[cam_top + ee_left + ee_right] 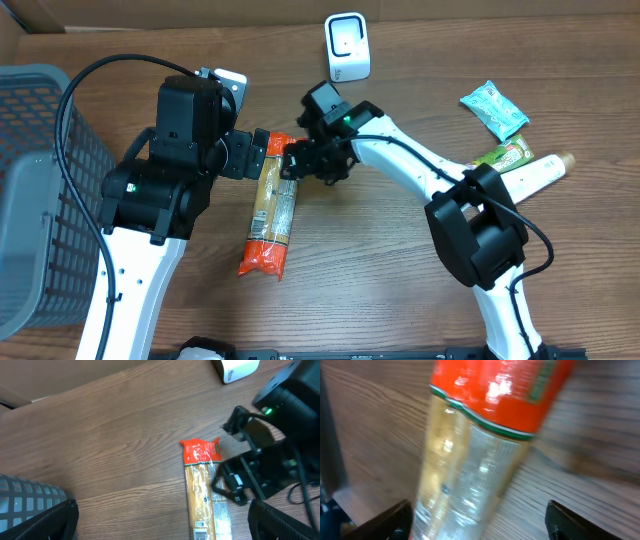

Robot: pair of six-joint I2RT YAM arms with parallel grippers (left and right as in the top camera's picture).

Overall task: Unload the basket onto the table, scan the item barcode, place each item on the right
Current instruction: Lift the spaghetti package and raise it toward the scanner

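A long pasta packet (272, 205) with red ends lies flat on the wooden table, and its barcode (200, 535) faces up in the left wrist view. My left gripper (262, 155) hangs wide open over the packet's upper part (202, 495), with its fingertips (50, 520) far apart and nothing between them. At the packet's red top end (495, 395) my right gripper (305, 160) stands open astride it. Its left finger is close to the packet and there is a gap on the right. The white scanner (347, 47) stands at the back of the table.
A grey mesh basket (40, 200) fills the left edge. At the right lie a teal packet (493, 108), a green packet (503, 155) and a white tube (540, 172). A cardboard wall runs along the back.
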